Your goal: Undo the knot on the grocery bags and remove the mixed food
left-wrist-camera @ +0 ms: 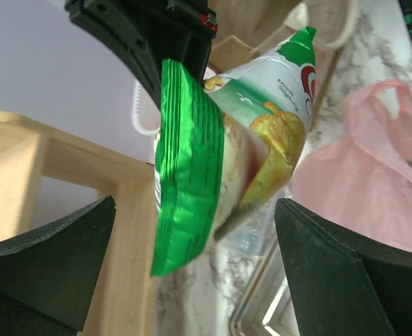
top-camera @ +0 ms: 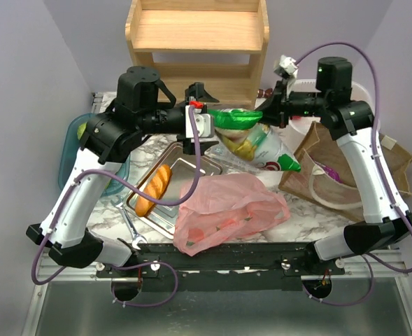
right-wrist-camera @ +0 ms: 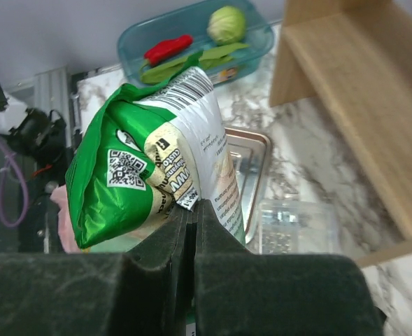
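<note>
1. Overhead: the right gripper [top-camera: 261, 113] pinches the crisp packet [top-camera: 256, 144] above the tray's [top-camera: 189, 172] far corner; the pink bag [top-camera: 226, 210] overlaps the tray's near-right edge.
2. Left wrist: the left gripper [left-wrist-camera: 195, 203] is spread wide around the packet.
3. Right wrist: fingers [right-wrist-camera: 157, 255] clamped on the packet's edge.

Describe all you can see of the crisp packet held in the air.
The crisp packet is a glossy foil-like pillow bag, green and white, printed with golden crisps, a QR code and a barcode. It looks sealed and puffed. It hangs tilted in the air. The right hand is shut on one edge; the left hand is open around it, not touching.
</note>
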`<state>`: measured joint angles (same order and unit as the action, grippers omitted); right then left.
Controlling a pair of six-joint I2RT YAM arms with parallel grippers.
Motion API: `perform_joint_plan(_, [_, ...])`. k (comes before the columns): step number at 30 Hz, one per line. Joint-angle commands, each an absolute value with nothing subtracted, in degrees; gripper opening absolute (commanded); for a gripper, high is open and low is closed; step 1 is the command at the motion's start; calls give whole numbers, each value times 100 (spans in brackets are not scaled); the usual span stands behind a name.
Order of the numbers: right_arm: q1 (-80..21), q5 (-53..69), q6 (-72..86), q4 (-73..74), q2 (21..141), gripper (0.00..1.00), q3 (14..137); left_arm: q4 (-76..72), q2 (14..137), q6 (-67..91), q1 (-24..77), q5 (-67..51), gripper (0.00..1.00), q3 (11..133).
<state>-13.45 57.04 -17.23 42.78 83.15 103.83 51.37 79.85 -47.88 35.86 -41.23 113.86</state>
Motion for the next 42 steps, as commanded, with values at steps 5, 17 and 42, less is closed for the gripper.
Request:
perform_joint_plan(5, [-2304, 5276, -2214, 4733, 8306, 0, 10104, 5189, 7930, -4774, 3975, -3737, 99, 10338])
perform_joint_plan(17, [-2934, 4912, -2333, 4746, 8170, 1, 9749, 4581, 7674, -4514, 4201, -3629, 87, 9074])
perform_joint_plan(42, [-2601, 2337, -2112, 4693, 8349, 87, 10533, 1613, 6108, 3485, 1306, -2676, 0, 6998])
